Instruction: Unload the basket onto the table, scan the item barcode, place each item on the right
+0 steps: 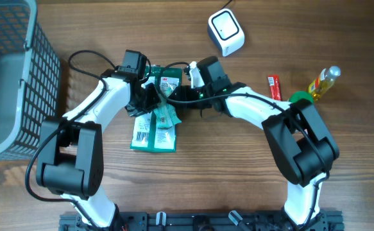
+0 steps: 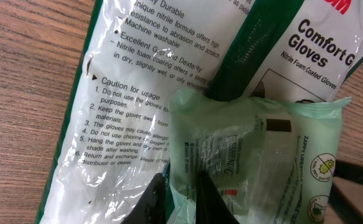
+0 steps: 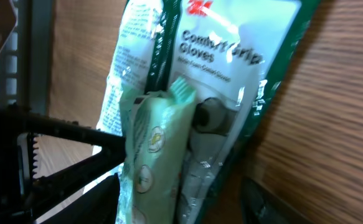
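We look down on a wooden table (image 1: 340, 38) where two white-and-black arms meet at centre frame over a heap of packaging. The pale green packet (image 2: 256, 155) lies there on top of one glove pack (image 1: 153, 133), whose lower end sticks out below the arms while its upper end shows between them. In the left wrist view the left gripper (image 2: 178, 193) is pinched closed on a crumpled fold of the pale green packet at the bottom edge of the frame. The fingers are cut off there, and the packet's print is too creased to read. In the right wrist view the picture is blurred. The right gripper (image 3: 181, 202) has its jaws apart with the packet between them, and we cannot tell whether either finger touches it. The white scanner (image 1: 226, 31) sits at upper centre-right, well apart from the heap. A grey basket (image 1: 7, 77) is cut off at the left edge. At the right lie a red stick (image 1: 274, 86) and a yellow bottle (image 1: 323, 82). A green round thing (image 1: 299, 97) is half hidden by the right arm.
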`<move>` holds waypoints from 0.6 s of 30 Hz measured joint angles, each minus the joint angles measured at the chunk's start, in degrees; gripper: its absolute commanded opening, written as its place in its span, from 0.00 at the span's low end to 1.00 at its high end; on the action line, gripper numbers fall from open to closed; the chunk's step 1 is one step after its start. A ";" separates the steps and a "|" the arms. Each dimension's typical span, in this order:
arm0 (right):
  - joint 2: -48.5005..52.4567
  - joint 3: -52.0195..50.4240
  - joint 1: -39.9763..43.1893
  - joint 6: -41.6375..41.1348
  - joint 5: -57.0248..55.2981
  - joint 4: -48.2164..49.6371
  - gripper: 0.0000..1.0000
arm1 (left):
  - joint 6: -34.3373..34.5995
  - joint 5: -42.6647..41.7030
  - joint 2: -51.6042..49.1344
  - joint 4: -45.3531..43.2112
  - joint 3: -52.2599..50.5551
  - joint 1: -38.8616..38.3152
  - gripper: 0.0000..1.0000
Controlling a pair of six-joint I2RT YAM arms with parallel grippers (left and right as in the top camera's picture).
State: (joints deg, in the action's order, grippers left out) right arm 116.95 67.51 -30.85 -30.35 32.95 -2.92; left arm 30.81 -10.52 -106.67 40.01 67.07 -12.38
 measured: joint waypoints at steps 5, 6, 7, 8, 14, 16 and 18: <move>0.09 0.00 -0.31 -1.22 1.38 0.66 0.39 | 0.00 0.02 -0.04 -0.02 0.04 0.00 0.08; 0.09 0.00 -0.31 -1.70 1.53 0.72 0.35 | 0.00 0.02 -0.04 -0.02 0.04 0.00 0.08; 0.09 0.00 -0.31 -2.01 1.57 0.70 0.35 | 0.00 0.00 -0.04 -0.02 0.04 0.00 0.08; 0.07 0.00 -0.31 -2.27 1.70 0.70 0.35 | 0.00 0.02 -0.04 -0.02 0.04 0.00 0.08; 0.09 0.00 -0.31 -2.64 1.77 0.37 0.37 | 0.00 0.00 -0.04 -0.07 0.04 0.00 0.07; 0.09 0.00 -0.37 -2.64 1.75 0.39 0.37 | 0.00 0.00 -0.04 -0.07 0.04 0.00 0.07; 0.09 0.00 -0.68 -2.64 1.51 0.39 0.37 | 0.00 0.00 -0.04 -0.07 0.04 0.00 0.07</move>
State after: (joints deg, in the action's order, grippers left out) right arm 117.03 67.51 -31.53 -32.99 34.46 -2.52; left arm 30.81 -10.52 -106.72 39.94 67.11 -12.38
